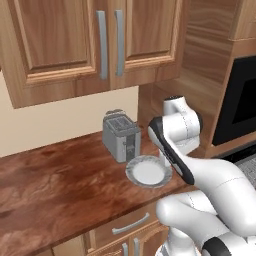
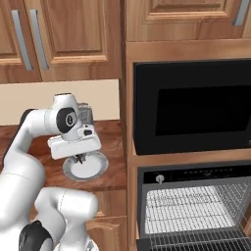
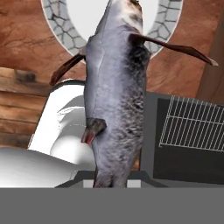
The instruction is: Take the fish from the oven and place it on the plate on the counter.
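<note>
My gripper (image 2: 80, 158) hangs just above the round pale plate (image 2: 100, 164) on the reddish-brown counter (image 1: 60, 185), shut on the fish (image 2: 81, 160). In the hand view the grey fish (image 3: 116, 96) fills the middle, tail end between my gripper (image 3: 111, 181) at the bottom, head pointing over the plate (image 3: 166, 22). From the left base view the plate (image 1: 131, 173) lies in front of the toaster, partly behind my arm. The oven (image 2: 196, 206) stands open at the lower right with its wire racks (image 3: 192, 124) showing.
A silver toaster (image 1: 121, 135) stands just behind the plate. A black microwave (image 2: 191, 105) sits in the wall unit above the oven. Wooden wall cabinets (image 1: 75, 40) hang over the counter, and drawers with silver handles (image 1: 130, 225) lie below it.
</note>
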